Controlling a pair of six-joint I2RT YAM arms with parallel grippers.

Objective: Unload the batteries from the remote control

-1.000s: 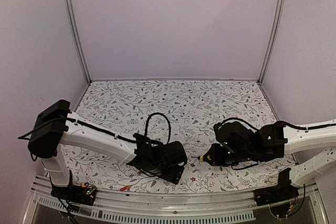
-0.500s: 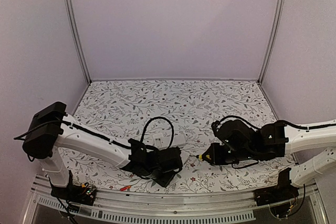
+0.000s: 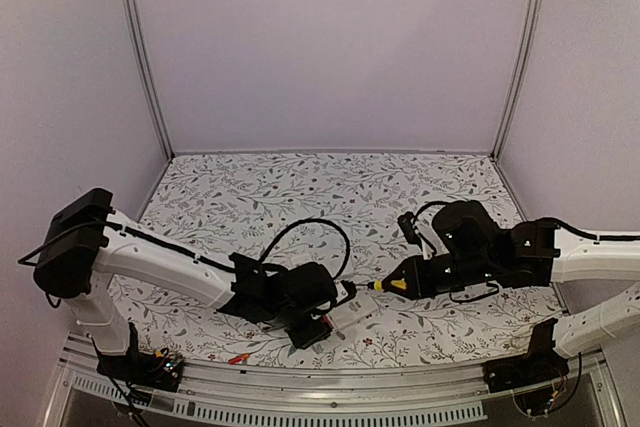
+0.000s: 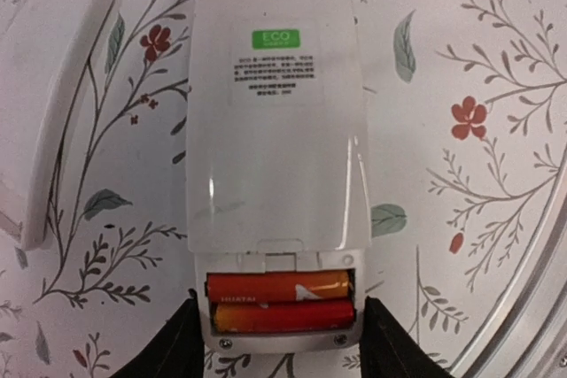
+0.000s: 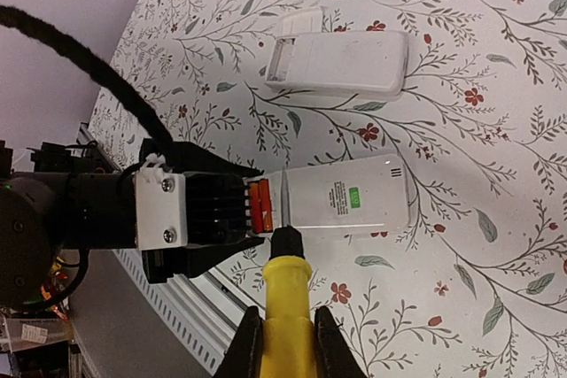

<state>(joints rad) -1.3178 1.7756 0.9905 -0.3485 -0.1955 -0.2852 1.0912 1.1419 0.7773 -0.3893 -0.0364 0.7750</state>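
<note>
The white remote control (image 4: 276, 130) lies back up on the flowered table, its rear cover slid away from the near end. Two red-orange batteries (image 4: 279, 300) lie side by side in the open compartment. My left gripper (image 4: 279, 347) is shut on the remote's battery end, one black finger (image 4: 173, 347) against each side. My right gripper (image 5: 283, 343) is shut on the yellow-handled screwdriver (image 5: 285, 307). Its blade is held in the air above the remote. In the top view the remote (image 3: 352, 313) sits between the left gripper (image 3: 315, 325) and the right gripper (image 3: 415, 279).
A white rounded casing piece (image 5: 341, 64) lies on the table just beyond the remote, also at the left edge of the left wrist view (image 4: 49, 104). A small red-orange object (image 3: 238, 357) lies by the front rail. The metal rail (image 5: 177, 307) runs close in front of the left gripper.
My left gripper has narrowed onto the remote's end. The remote now shows beside it. My right arm has lifted the screwdriver slightly, over the remote.
</note>
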